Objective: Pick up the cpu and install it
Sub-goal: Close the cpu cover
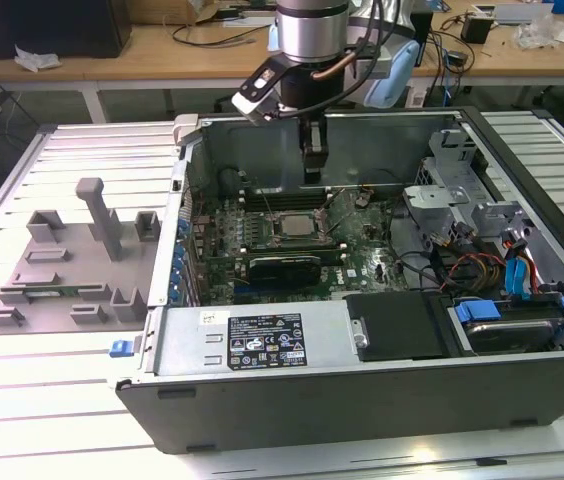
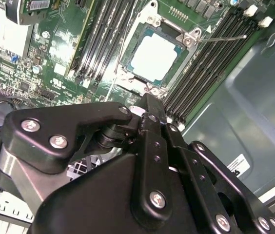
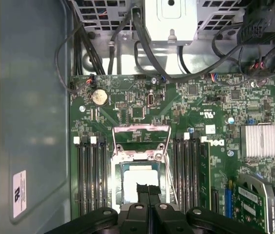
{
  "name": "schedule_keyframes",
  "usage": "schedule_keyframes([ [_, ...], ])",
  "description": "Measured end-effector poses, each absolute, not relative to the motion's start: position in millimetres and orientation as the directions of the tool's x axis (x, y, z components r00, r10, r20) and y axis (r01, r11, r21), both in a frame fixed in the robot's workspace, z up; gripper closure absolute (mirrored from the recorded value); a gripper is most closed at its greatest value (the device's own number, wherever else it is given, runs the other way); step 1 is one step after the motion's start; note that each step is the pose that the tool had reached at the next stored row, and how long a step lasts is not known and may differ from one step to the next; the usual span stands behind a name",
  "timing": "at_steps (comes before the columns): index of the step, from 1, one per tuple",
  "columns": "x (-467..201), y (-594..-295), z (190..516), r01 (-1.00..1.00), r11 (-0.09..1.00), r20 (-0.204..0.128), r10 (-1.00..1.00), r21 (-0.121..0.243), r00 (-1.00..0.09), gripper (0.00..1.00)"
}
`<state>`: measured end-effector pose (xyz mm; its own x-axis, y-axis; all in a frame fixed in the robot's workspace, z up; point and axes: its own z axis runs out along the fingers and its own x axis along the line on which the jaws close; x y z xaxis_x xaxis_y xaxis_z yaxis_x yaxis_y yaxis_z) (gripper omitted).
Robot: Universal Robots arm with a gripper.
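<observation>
Exterior view, left to right | grey fixture blocks (image 1: 62, 270) beside the case (image 1: 362, 410) | cpu (image 1: 292, 224) lying in the motherboard socket (image 3: 119, 180), load frame (image 3: 141, 141) raised | gripper (image 1: 314, 175) just above it, fingers (image 3: 140, 189) together, holding nothing | step: seating judged done, latching not | next move calls for straight clearance past the lever wire (image 2: 220, 38).
</observation>
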<state>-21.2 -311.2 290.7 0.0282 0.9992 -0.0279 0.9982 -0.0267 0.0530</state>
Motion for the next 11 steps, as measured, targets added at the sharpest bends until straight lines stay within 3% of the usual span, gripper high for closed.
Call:
schedule_keyframes([
  [11,5.7,-311.1,290.3,0.998,-0.027,-0.028,0.999,0.053,0.028,0.89],
])
